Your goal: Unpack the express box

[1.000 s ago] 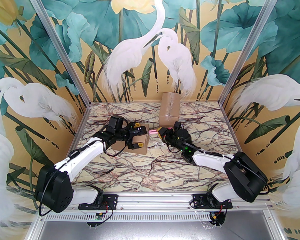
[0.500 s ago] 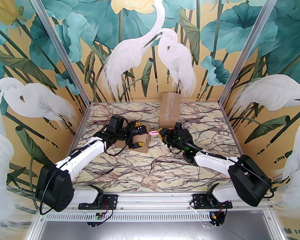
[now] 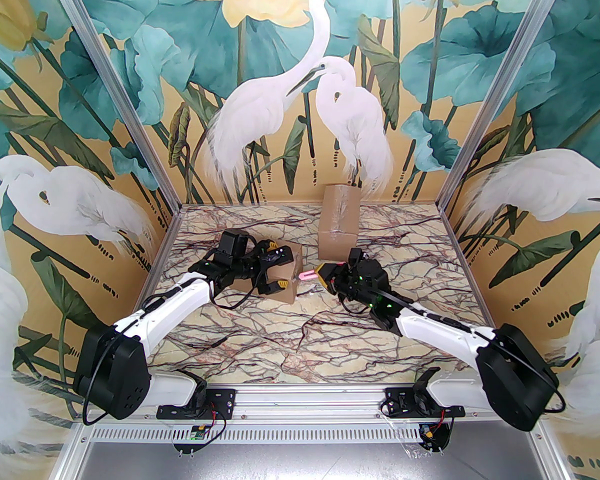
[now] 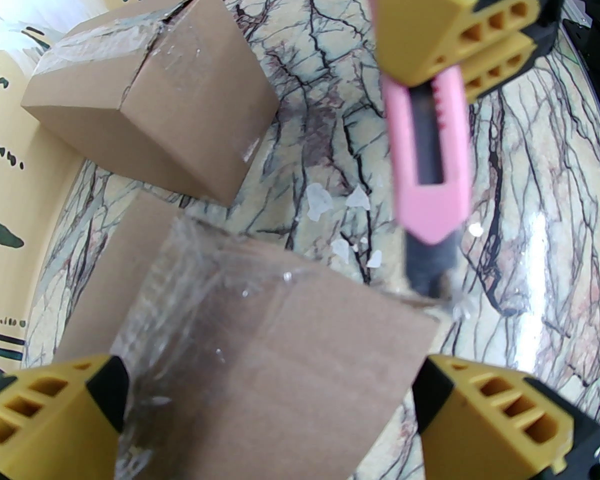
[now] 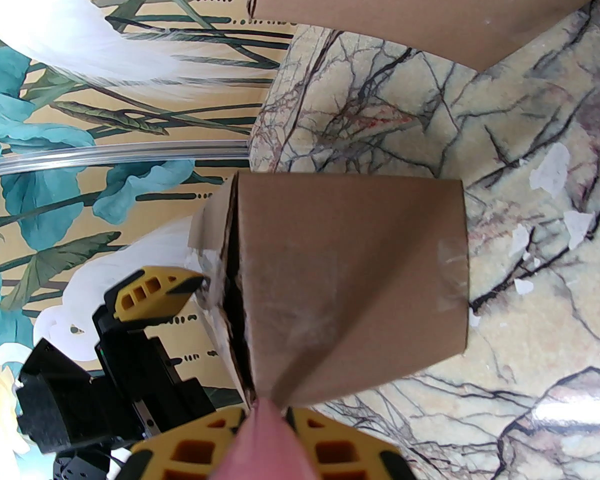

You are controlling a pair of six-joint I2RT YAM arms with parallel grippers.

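Lying left of centre on the table, a small brown cardboard box [image 3: 290,292] is seen with crinkled clear tape stretched across its top. A dark split is shown along one taped end seam in the right wrist view. The box is straddled by the left gripper [image 3: 277,269], whose jaws are spread wide, one finger at each side; contact cannot be judged. A pink plastic utility knife [image 3: 307,275] is clamped in the narrowed right gripper [image 3: 325,270], and its dark tip is set against the box's upper corner. A second taped cardboard box [image 3: 337,218] is laid flat near the back wall. Small white scraps [image 4: 320,200] are scattered over the glossy veined marble-patterned tabletop [image 3: 300,333]. The cell is enclosed by walls painted with white egrets and teal lotus leaves [image 3: 280,93].
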